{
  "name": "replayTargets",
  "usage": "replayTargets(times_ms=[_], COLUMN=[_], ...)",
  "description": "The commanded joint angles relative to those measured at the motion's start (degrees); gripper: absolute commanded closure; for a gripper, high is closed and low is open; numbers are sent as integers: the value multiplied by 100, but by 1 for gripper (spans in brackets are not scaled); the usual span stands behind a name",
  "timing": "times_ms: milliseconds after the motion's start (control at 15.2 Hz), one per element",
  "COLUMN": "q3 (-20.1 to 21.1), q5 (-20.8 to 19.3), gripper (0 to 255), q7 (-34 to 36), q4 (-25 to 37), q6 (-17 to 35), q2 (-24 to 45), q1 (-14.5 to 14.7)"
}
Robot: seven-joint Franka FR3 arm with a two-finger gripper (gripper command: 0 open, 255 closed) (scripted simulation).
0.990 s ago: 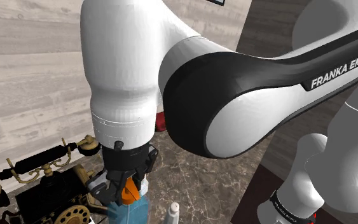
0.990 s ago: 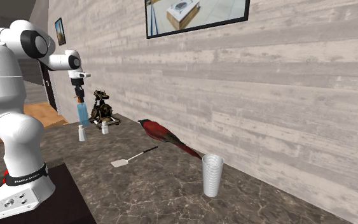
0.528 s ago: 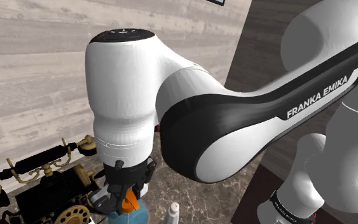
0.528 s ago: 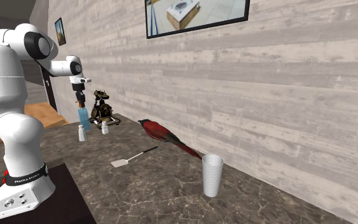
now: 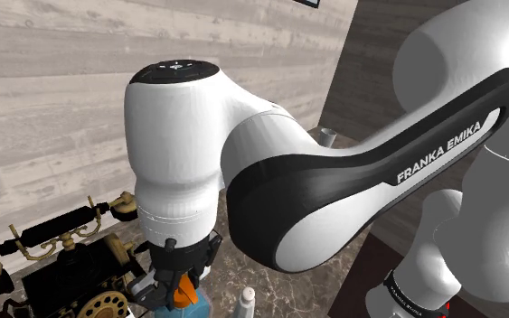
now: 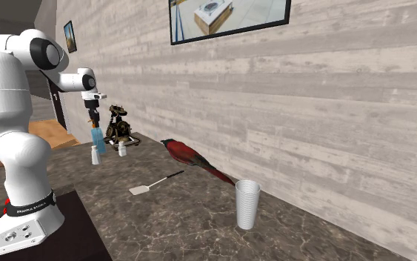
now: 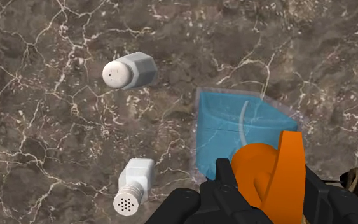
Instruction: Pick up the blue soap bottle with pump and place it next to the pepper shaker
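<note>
1. Grip state: the end effector (image 7: 271, 184) is closed on the orange pump (image 7: 279, 172) of the blue soap bottle (image 7: 225, 137), with one black finger on each side. The bottle hangs upright beneath it.
2. Location: the bottle is over the dark marble desk (image 7: 44, 127), toward the end that carries the old telephone (image 5: 71, 271). Whether its base touches the desk cannot be told.
3. Target: two white shakers (image 7: 131, 71) (image 7: 135, 183) stand near the bottle. Which one holds pepper cannot be told. The bare patch beside them appears to suit either.
4. Descent: lower vertically and slowly. The hold is high on the pump, so the body will probably swing if moved sideways.
5. Release: open the fingers only once the base sits flat, then withdraw straight up, clear of the spout and both shakers.
</note>
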Motion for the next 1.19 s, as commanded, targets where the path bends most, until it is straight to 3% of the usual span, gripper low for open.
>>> replayTargets(times_ms=[0, 66, 396, 660, 1122], q3=[0, 0, 0, 9, 8], q5=[0, 0, 0, 157, 157], gripper=[255, 0, 0, 0, 0], q7=[0, 0, 1, -110, -110], q4=[0, 0, 1, 487, 487], q6=[2, 2, 2, -687, -687], q2=[-1, -1, 0, -242, -242], q1=[0, 0, 0, -25, -25])
